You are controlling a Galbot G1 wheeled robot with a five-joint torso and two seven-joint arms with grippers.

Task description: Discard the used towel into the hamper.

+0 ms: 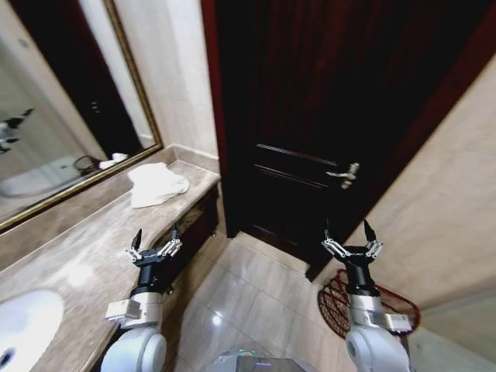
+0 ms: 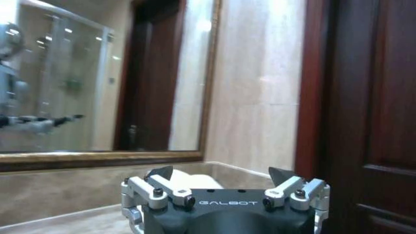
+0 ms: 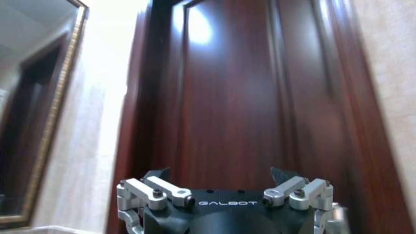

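Observation:
A crumpled white towel (image 1: 156, 184) lies on the marble counter (image 1: 85, 256) near its far end, below the mirror. My left gripper (image 1: 155, 241) hovers open over the counter's front edge, a short way short of the towel. In the left wrist view, the towel (image 2: 195, 179) peeks out white just beyond the open left gripper (image 2: 221, 173). The hamper (image 1: 403, 308), a dark red-brown wire basket, stands on the floor at the right wall. My right gripper (image 1: 351, 234) is open and held up in front of it, facing the dark door; the right wrist view shows the same gripper (image 3: 221, 173) empty.
A dark wooden door (image 1: 325, 116) with a silver lever handle (image 1: 345, 174) fills the wall ahead. A gold-framed mirror (image 1: 54, 116) runs along the left above the counter. A white sink basin (image 1: 23, 329) sits at the counter's near end. Tiled floor (image 1: 248, 294) lies between counter and hamper.

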